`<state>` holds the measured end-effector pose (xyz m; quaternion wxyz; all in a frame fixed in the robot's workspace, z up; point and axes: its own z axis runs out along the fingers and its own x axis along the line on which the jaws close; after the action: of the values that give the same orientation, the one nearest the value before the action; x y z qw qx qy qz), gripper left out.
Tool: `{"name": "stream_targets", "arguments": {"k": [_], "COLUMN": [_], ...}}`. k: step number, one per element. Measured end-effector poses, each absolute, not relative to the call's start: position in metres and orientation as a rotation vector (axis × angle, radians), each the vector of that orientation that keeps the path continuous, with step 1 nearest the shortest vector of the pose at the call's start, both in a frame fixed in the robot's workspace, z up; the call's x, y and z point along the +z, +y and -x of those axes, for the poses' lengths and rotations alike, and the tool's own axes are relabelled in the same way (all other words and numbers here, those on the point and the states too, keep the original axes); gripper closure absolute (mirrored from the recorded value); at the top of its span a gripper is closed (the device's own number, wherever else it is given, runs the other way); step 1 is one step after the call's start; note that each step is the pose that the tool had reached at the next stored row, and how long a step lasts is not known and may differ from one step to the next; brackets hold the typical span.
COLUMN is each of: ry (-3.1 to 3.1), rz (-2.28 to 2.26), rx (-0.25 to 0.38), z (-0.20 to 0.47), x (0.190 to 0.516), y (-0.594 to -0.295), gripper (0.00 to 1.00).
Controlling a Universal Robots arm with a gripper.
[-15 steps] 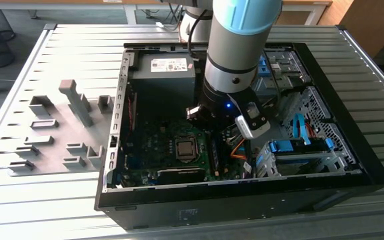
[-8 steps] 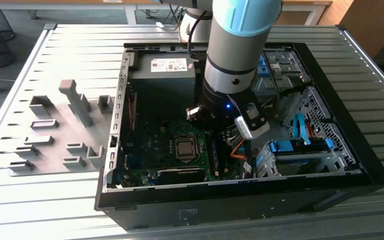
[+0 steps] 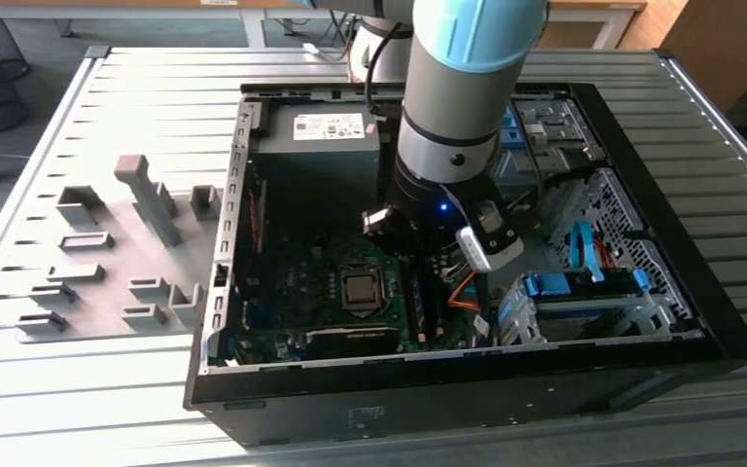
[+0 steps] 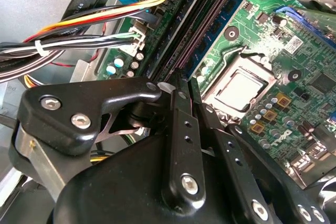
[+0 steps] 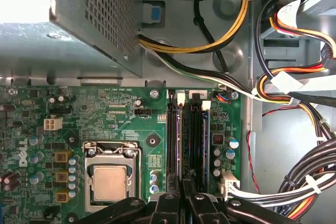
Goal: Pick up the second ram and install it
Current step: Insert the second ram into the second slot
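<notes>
We see the second ram (image 5: 179,135), a thin strip standing edge-on, pinched by the narrowly closed gripper (image 5: 182,182) inside the open computer case (image 3: 478,394)

Gripper (image 5: 182,192) tips cut off by frame edge (first wrist view), motherboard (image 3: 335,292) partly hidden behind arm (image 3: 458,107)

— On the desk (image 3: 114,409)?
— Open computer case (image 3: 685,321), grey holder blocks (image 3: 140,243) beside it, toward the exterior view's left.
— Inside the case?
— Green motherboard (image 5: 105,114) with bare processor (image 5: 109,182), metal power supply (image 5: 100,9) above, bundled coloured cables (image 5: 294,93) alongside.
</notes>
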<state>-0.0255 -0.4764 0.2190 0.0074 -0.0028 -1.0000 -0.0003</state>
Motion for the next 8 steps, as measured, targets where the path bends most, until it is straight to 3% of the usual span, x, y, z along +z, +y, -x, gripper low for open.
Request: {"name": "stream_targets", "arguments": {"k": [8], "ry": [-3.126], "rz": [0.013], "rx": [-0.001], "z": [0.0254], "x": [0.2174], "y": [-0.4775], "gripper": [0.86]}}
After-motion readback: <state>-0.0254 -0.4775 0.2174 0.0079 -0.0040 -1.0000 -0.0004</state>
